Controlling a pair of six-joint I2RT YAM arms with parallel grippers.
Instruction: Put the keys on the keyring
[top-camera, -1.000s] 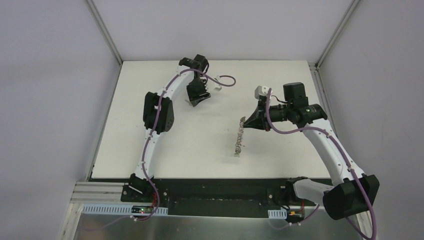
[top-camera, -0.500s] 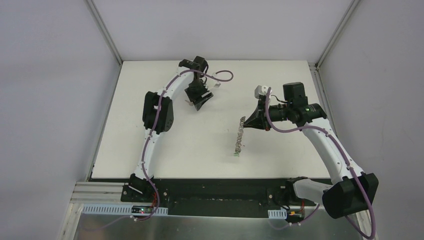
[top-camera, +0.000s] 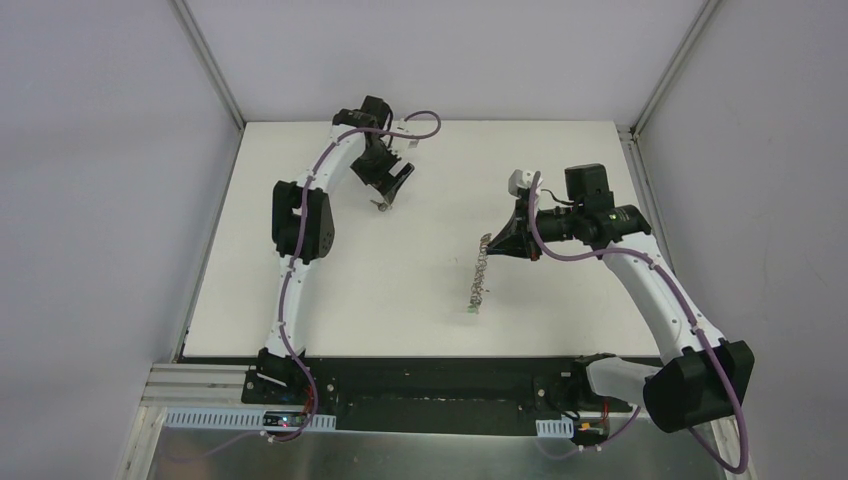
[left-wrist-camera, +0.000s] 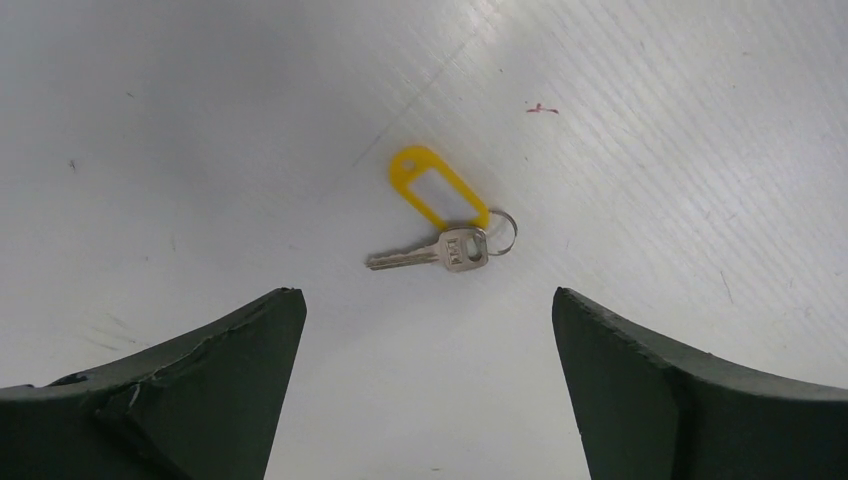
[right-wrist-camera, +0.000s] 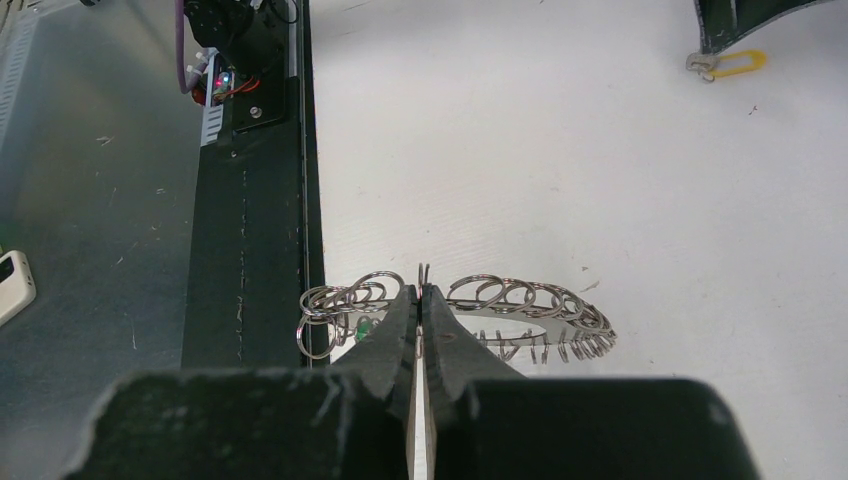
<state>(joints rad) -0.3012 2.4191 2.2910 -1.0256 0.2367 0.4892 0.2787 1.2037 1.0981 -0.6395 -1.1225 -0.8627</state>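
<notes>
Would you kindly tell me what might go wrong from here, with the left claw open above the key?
1. The key lies flat on the table; the open left claw may scrape past it or catch only the yellow tag.
2. The right claw pinches the keyring by a thin edge, so it might twist or slip during threading.

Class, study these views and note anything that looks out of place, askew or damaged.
The keyring is held on edge, pinched by the right gripper, not flat. The yellow-tagged key lies far off under the left gripper.
</notes>
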